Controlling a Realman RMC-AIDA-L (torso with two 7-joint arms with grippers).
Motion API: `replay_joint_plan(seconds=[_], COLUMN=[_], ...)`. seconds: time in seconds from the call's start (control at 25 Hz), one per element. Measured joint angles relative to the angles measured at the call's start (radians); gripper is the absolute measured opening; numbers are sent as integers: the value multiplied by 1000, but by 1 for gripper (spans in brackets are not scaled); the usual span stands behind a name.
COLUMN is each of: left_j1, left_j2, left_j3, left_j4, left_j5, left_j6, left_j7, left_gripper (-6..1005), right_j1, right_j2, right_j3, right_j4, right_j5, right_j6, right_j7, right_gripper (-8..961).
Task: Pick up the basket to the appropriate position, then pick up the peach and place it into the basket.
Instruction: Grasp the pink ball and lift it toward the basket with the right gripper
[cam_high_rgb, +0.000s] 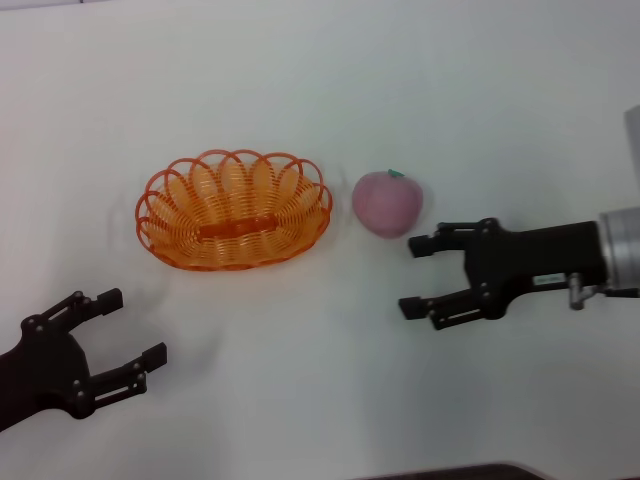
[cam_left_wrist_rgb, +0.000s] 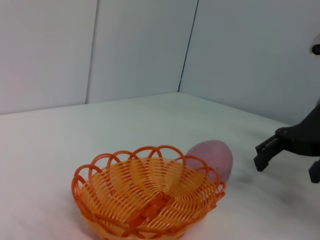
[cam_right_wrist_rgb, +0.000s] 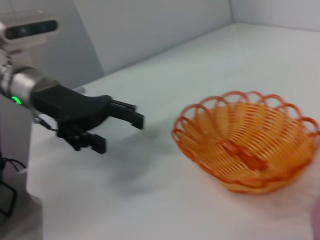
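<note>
1. The basket (cam_high_rgb: 235, 211) was an oval of thin orange wire, its rim a ring of looped scallops and its ribbed walls sloping down to a flat orange bar along the bottom. It stood upright on the plain white surface (cam_high_rgb: 330, 90), with nothing inside it.
2. The peach (cam_high_rgb: 387, 202) was round and matte, pink-mauve, with a small green stem tip on top. It sat on the surface just beside the basket's right end, seemingly with a narrow gap between them.
3. The right end effector (cam_high_rgb: 412, 275) was black and angular, reaching in from the right on a dark arm with a silver wrist section. Its two fingers were spread apart and gripped nothing. The upper fingertip lay close to the peach's near side without touching it.
4. The left end effector (cam_high_rgb: 133, 327) sat low at the near left, well apart from the basket. Its black fingers were likewise parted and empty, pointing toward the right and slightly away from the robot.
</note>
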Motion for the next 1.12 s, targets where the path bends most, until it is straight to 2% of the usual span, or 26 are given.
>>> replay_joint_plan(seconds=[0.28,0.56,0.8,1.08,1.12], left_j1=[1,-4,-9,-10,-10], left_j2=[-1,-2,-2,-1,-1], left_j3=[-1,0,-1,0,0], left_j4=[-1,-2,-4,-4,-4], left_j5=[-2,-5,-1,1,1], left_j6=[-6,-5,-12,-13,-13], left_j7=[0,-13,-24,-25,-25], left_gripper=[887,887,887,886,886], right_j1=[-18,14,131,310,310], right_j2=[4,9,3,18,18], right_j3=[3,-13,-7,-57,-57], right_j4=[-167,-397,-453,-455,-455], right_j5=[-12,-39,-164,-414,-414], right_j6=[-54,-75,-76,-77,-77], right_j7=[95,305,531,712,712], right_gripper=[926,919,914,915,914])
